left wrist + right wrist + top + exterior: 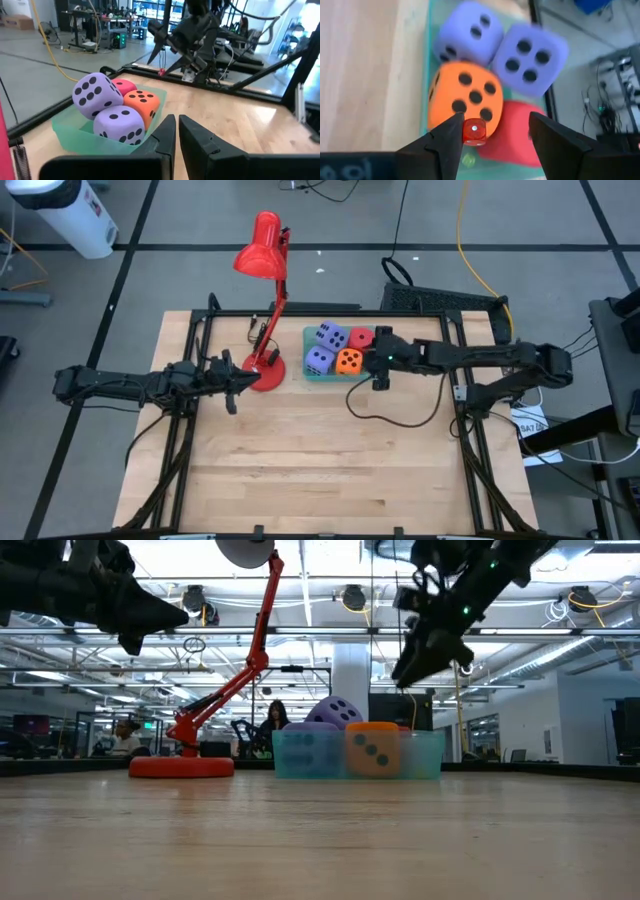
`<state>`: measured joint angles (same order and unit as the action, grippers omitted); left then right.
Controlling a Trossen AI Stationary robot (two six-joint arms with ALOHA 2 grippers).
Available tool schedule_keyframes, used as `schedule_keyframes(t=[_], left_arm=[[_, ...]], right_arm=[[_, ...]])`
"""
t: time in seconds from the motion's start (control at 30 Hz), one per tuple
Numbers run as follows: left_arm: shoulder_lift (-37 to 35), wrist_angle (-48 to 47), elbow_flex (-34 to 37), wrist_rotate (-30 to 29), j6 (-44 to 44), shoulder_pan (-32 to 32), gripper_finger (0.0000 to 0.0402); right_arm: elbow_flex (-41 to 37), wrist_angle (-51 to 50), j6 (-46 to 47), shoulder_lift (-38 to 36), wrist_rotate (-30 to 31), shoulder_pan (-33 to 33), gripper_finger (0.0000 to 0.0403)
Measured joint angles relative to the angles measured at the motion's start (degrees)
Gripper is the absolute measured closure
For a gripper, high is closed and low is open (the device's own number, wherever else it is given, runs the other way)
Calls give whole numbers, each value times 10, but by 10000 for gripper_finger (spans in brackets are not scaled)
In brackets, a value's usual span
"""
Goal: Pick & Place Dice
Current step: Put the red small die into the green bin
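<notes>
**All four dice sitting in the tray**

High view: your right gripper [380, 360] hovers by the green tray [310, 372] holding the dice [336, 350]; left gripper [232, 380] waits by the red lamp [262, 300].

Right wrist: fingers parted, gripping nothing, above the orange die [465, 97].

Left wrist: fingers clenched together, empty.

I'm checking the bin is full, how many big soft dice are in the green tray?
4: two purple dice along one side, the orange die and red die along the other. More may hide beneath.
</notes>
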<state>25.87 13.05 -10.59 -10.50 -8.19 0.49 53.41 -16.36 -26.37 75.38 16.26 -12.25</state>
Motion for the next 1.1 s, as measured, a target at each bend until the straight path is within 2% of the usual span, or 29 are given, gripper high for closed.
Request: schedule_keyframes(t=[0.17,0.3,0.4,0.5,0.57,0.63,0.77,1.0,1.1], left_arm=[[0,5,0,4,-54,0,366],[22,23,0,20,-69,0,366],[62,66,0,17,-89,-1,372],[115,124,-2,11,-88,-9,394],[158,157,-16,-8,-88,-14,395],[203,170,-44,-32,-88,-16,397],[301,161,-121,-43,-80,-13,398],[477,118,-273,-43,-60,19,399],[544,111,-326,-14,-56,33,399]], right_arm=[[0,24,-14,-37,-48,-8,193],[0,23,-22,-38,-57,-20,193],[-12,46,-41,-38,-90,-27,193],[-48,110,-79,-39,-90,-26,193],[-74,162,-105,-44,-89,-26,193],[-99,218,-132,-44,-88,-27,193],[-146,310,-151,-43,-72,-27,193],[-203,415,-141,-43,-73,-21,193],[-217,442,-127,-44,-73,-15,193]])
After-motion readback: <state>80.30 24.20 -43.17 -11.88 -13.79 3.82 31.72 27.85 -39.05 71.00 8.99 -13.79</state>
